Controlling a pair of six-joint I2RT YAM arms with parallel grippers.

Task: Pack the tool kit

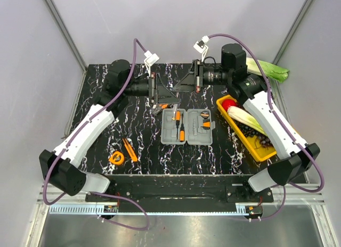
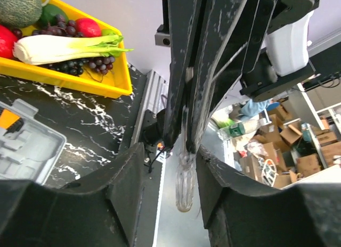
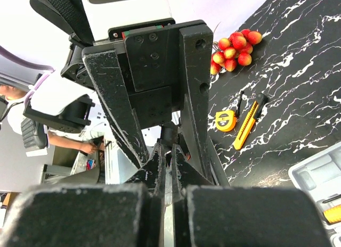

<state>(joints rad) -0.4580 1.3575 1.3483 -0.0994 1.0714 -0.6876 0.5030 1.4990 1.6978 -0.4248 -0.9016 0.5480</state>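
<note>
Near edge, about 8 o'clock of the table (image 1: 101,175): tape measure (image 1: 116,158) and orange utility knife (image 1: 129,149) lie loose, well apart from the case, not yet packed; a short reach for the left arm, and the flat knife could skid under a poor pinch; tool case (image 1: 187,127) sits open at table centre, some orange-and-black tools (image 1: 181,131) already in its slots; a careless drop could knock them out of their seats or land across the hinge so the lid won't close; yellow tray (image 1: 265,155) is just beside the case at 3 o'clock and the right arm passes over it, so a low swing could nudge the tray; at 12 o'clock of the case both grippers crowd together; right gripper (image 3: 168,151) looks pinched onto a clear slim piece (image 2: 185,188), can't tell which tool it is; left gripper (image 2: 170,154) has its jaws spread, straddling that piece and the right fingers; main risk is here, I'd say: fingers clashing, or the right letting go before the left clamps, so the piece falls.
</note>
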